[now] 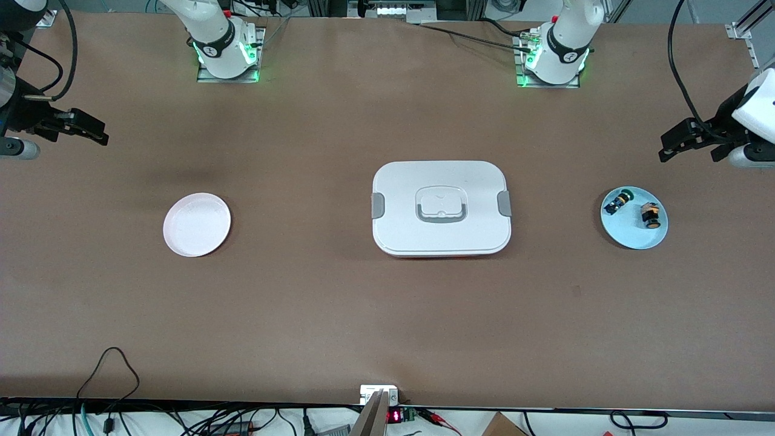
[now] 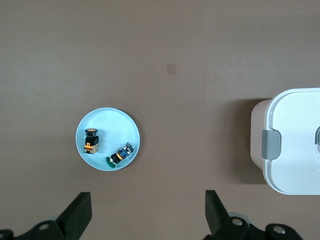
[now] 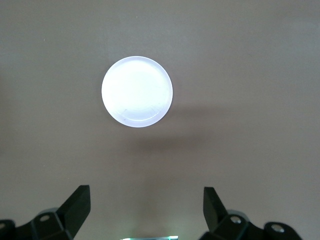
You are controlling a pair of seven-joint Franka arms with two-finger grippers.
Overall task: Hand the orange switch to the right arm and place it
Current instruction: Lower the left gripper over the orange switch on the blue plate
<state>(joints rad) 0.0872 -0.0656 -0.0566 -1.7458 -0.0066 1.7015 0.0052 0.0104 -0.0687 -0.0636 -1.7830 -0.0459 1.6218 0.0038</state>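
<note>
Nothing picked yet; tiny black switch with round orange cap (image 1: 651,214) sits on pale blue round plate (image 1: 623,236), frame's right side; left end effector (image 1: 690,140) wide open above it, must drop and grab; right end effector (image 1: 72,127) open, waiting over table (image 1: 387,315).

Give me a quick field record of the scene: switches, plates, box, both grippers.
orange switch: on blue plate, lying beside green switch
white plate: toward right arm's end, nothing on it
white box: mid-table, lid on
left gripper: open, holding nothing, raised near blue plate
right gripper: open, holding nothing, raised near white plate
transfer: not started
</note>
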